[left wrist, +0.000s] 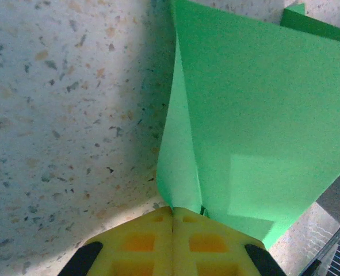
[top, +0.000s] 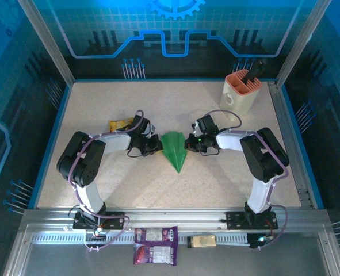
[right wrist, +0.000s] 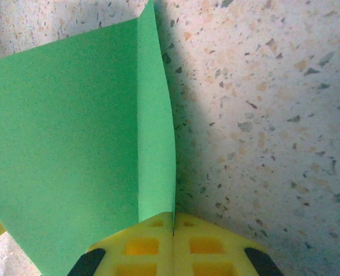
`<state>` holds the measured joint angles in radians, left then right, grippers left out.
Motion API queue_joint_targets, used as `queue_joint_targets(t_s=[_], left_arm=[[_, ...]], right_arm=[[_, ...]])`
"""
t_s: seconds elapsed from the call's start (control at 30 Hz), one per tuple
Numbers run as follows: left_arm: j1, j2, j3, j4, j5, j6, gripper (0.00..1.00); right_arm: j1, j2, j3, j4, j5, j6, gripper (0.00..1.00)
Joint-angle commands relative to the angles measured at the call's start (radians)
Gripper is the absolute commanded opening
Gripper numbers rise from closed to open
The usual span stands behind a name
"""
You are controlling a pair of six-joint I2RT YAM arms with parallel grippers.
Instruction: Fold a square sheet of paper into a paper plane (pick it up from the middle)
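Observation:
The square sheet of paper is creased into a green pointed dart, the paper plane (top: 173,149). It sits mid-table between the two arms with its tip toward the near edge. My left gripper (top: 156,145) is at its left side and my right gripper (top: 188,142) at its right side. In the left wrist view the yellow fingers (left wrist: 141,241) are pressed together, and a raised fold of the green paper (left wrist: 244,126) runs into their tips. In the right wrist view the yellow fingers (right wrist: 216,247) are shut the same way on an upright flap of the paper (right wrist: 156,144).
A yellow snack packet (top: 121,123) lies just behind the left gripper. A cream and orange holder (top: 241,92) with a black tool stands at the back right. On the front rail lie a purple packet (top: 155,244) and a small tan one (top: 203,241).

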<state>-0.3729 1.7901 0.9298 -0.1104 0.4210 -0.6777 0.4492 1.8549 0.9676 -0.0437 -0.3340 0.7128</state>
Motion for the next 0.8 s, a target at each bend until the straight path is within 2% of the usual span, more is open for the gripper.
queue_joint_targets(t_s=[0.0,0.13,0.27,0.33,0.53,0.77], left_arm=[[0.010,0.011,-0.012,0.026,0.029,0.024,0.06],[0.010,0.005,-0.003,0.022,0.034,0.019,0.06],[0.010,-0.003,0.004,0.017,0.043,0.007,0.06],[0.010,-0.006,0.009,0.017,0.044,0.004,0.05],[0.010,-0.012,0.007,0.023,0.053,-0.011,0.05],[0.010,-0.013,0.006,0.018,0.055,-0.014,0.05]], right_arm=[[-0.011,-0.002,0.003,-0.011,-0.014,-0.027,0.08],[0.007,-0.064,0.018,-0.076,0.027,-0.059,0.20],[0.070,-0.149,0.045,-0.199,0.140,-0.112,0.38],[0.107,-0.174,0.057,-0.260,0.208,-0.125,0.43],[0.221,-0.184,0.079,-0.337,0.287,-0.101,0.46],[0.311,-0.094,0.144,-0.367,0.318,-0.081,0.48]])
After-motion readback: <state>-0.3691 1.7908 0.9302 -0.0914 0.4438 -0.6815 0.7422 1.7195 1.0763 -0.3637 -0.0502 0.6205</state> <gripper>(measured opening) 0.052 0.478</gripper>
